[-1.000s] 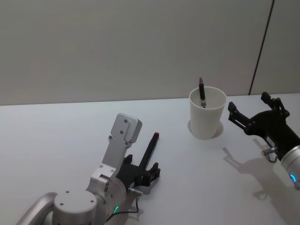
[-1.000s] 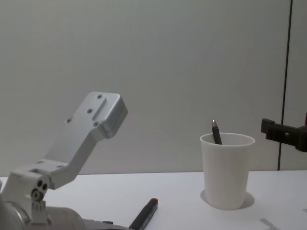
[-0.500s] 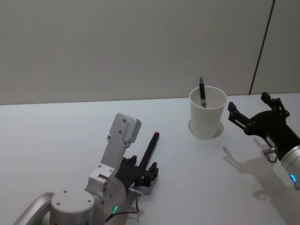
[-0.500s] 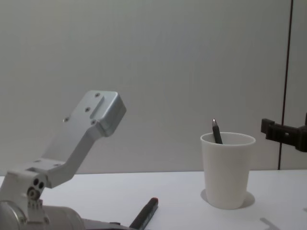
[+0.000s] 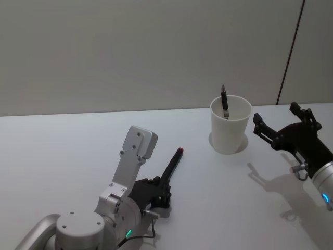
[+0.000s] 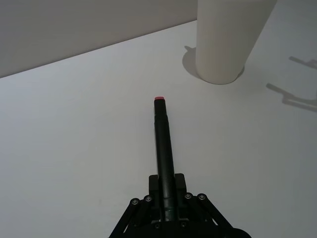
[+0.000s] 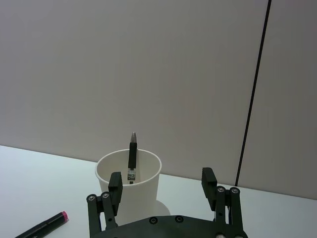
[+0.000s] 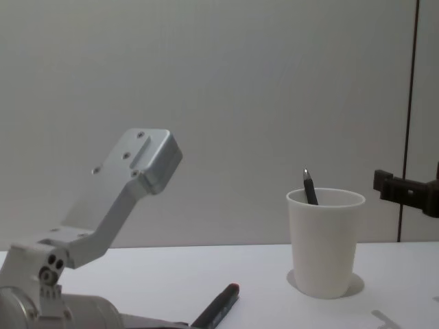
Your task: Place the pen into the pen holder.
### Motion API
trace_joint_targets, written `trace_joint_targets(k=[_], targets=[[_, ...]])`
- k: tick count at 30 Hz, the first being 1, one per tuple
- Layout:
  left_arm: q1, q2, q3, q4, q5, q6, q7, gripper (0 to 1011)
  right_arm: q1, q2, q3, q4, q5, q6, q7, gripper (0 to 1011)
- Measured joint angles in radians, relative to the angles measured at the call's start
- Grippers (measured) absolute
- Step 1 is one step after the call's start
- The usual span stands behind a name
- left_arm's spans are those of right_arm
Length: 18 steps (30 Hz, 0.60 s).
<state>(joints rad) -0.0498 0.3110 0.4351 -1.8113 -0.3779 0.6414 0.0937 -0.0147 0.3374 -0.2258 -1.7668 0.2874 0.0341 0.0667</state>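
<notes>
A black pen (image 5: pixel 172 167) with a red tip lies low at the table, its tip pointing toward the pen holder (image 5: pixel 229 131). My left gripper (image 5: pixel 161 191) is shut on the pen's rear end, as the left wrist view shows at the gripper (image 6: pixel 167 187) and pen (image 6: pixel 163 141). The pen holder is a white paper cup (image 8: pixel 324 243) standing upright at the back right, with a dark pen (image 5: pixel 224 102) leaning inside it. To the right of the cup my right gripper (image 5: pixel 276 114) hovers open, facing the cup (image 7: pixel 129 187).
The white table (image 5: pixel 62 156) runs to a plain grey wall behind. Bare tabletop lies between the held pen and the cup (image 6: pixel 230 39).
My left gripper has closed on the pen, and the pen's red tip has swung a little to the right. The right gripper and cup have not moved.
</notes>
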Motion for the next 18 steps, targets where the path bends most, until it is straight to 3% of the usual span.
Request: trace_joint_targets(k=[12,18], targets=[[0.0,0.0,-0.001,-0.001,0.006,-0.007,-0.008,178,0.0,0.0,0.0,0.0,0.0,0.0,0.0,1002],[0.007,0.006,-0.003,0.0,0.02,-0.047,-0.016,178,0.0,0.0,0.0,0.0,0.0,0.0,0.0,1002]])
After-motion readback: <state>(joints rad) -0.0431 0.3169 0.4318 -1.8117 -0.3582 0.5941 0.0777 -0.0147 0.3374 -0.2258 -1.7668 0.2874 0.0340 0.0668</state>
